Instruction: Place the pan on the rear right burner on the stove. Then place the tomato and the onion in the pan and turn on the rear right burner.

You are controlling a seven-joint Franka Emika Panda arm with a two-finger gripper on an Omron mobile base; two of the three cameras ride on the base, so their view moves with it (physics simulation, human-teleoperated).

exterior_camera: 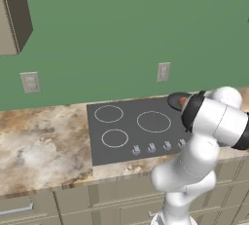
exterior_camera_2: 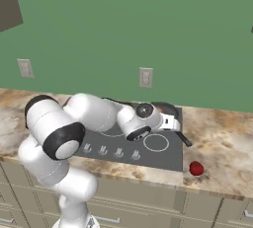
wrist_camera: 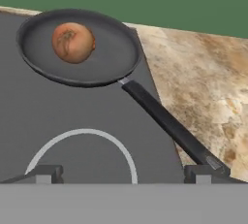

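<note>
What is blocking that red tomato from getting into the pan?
Nothing visible. The tomato sits alone on the counter right of the stove. The pan at the stove's rear right holds just the onion, leaving room beside it.

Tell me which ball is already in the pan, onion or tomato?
The brownish-orange onion sits inside the pan. The red tomato lies on the counter, front right of the stove.

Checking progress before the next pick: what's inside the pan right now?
The onion lies in the pan, alone. The tomato sits on the counter right of the stove. The pan covers its burner ring.
</note>
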